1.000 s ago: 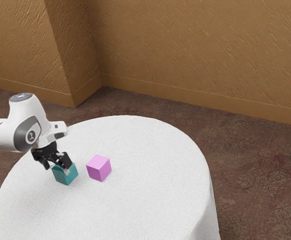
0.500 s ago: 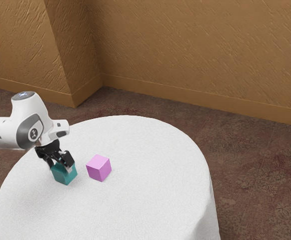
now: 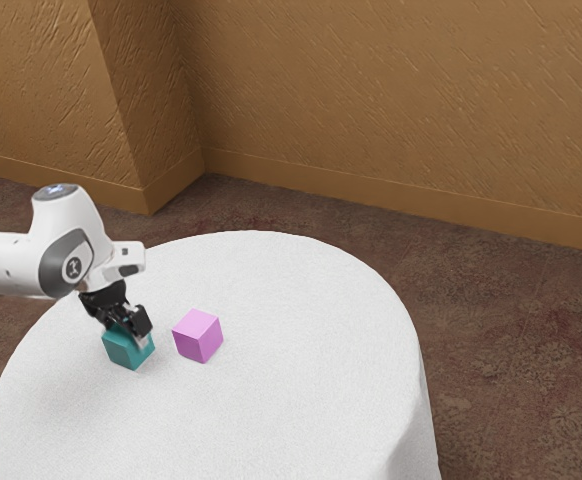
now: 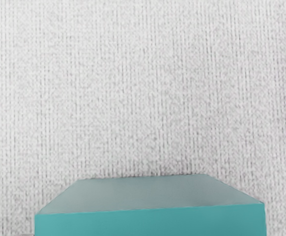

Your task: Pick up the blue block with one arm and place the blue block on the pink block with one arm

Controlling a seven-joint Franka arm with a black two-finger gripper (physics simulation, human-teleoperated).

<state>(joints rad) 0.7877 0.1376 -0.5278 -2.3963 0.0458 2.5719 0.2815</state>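
One pink block (image 3: 196,335) beside blue block (image 3: 123,350)

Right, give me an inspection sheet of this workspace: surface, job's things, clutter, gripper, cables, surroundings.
Surface: round table covered by a white cloth.
Job's things: blue block, teal in shade, sitting on the cloth; pink block beside it toward the exterior view's right, apart from it, with nothing on top.
Clutter: nothing seen.
Gripper: gripper down over the blue block, shut on its two sides; the block looks not yet lifted.
Cables: nothing seen.
Surroundings: brown carpet around the table; tan textured walls with a baseboard behind.
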